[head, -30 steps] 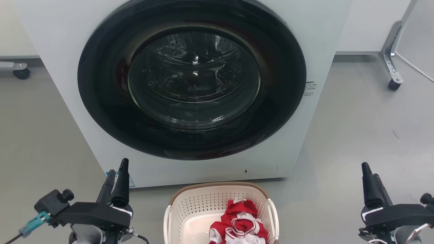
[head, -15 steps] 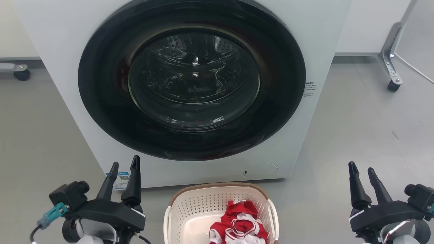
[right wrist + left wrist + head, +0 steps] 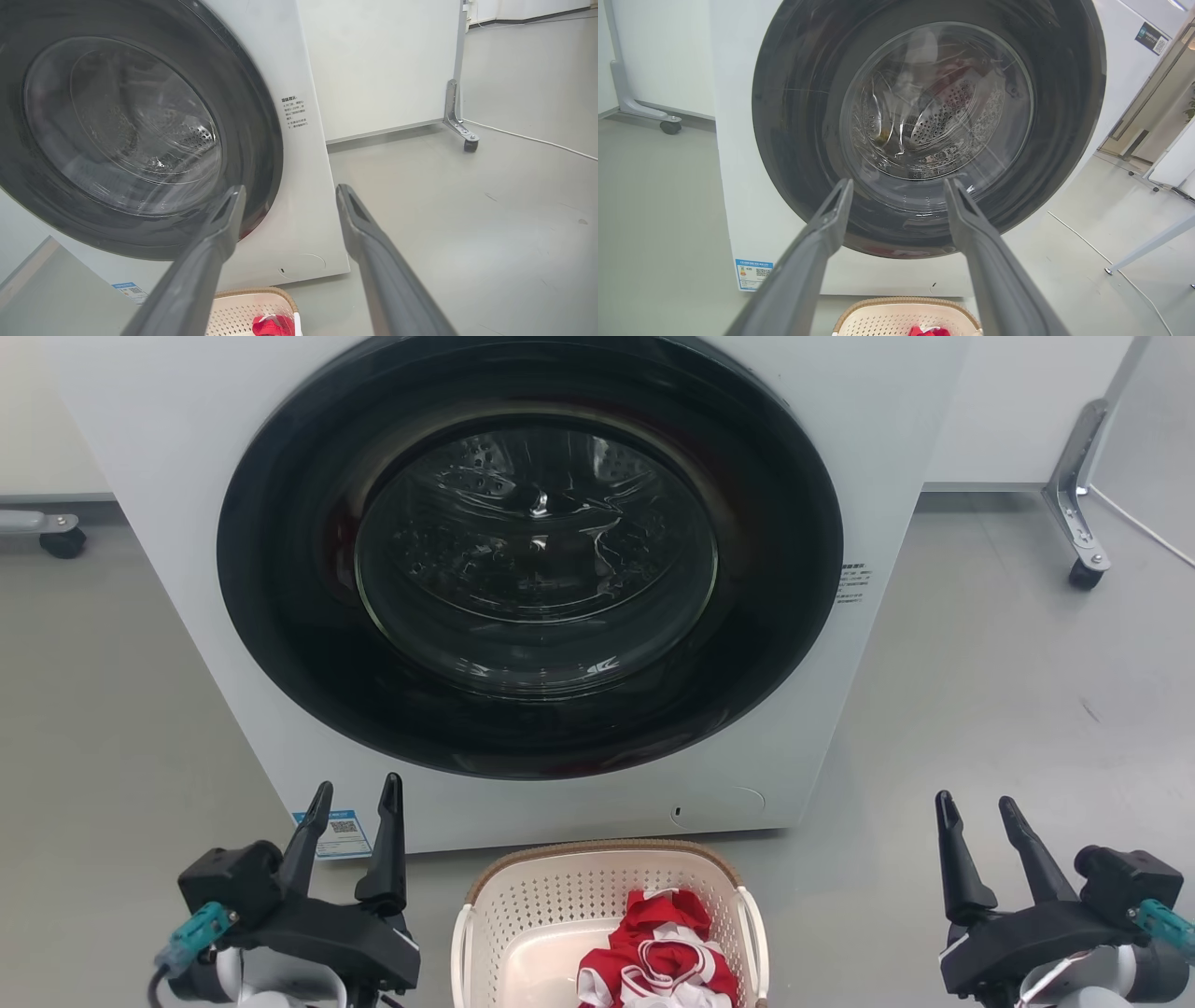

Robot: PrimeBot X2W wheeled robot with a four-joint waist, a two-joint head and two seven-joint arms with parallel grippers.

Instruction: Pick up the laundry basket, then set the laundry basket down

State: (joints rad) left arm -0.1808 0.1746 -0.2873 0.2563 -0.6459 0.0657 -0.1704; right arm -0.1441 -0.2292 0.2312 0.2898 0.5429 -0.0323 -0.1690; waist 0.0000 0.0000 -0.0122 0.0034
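The laundry basket point(image 3: 523, 915), cream-white and perforated with a brown woven-look rim, stands on the floor just in front of the washing machine, at the bottom middle of the head view. Red and white cloth point(image 3: 658, 952) lies inside it. Its far rim also shows in the left wrist view point(image 3: 878, 317) and the right wrist view point(image 3: 243, 310). My left gripper point(image 3: 357, 791) is open, to the left of the basket and apart from it. My right gripper point(image 3: 976, 803) is open, well to the right of the basket. Both hold nothing.
The white washing machine point(image 3: 934, 420) with its round dark glass door point(image 3: 532, 555) fills the space ahead, door closed. A castor leg point(image 3: 1083, 565) stands at the far right, another castor point(image 3: 61, 537) at the far left. Grey floor spreads on both sides.
Both grippers have turned and shifted inward towards the basket. The basket and the washing machine have not moved.
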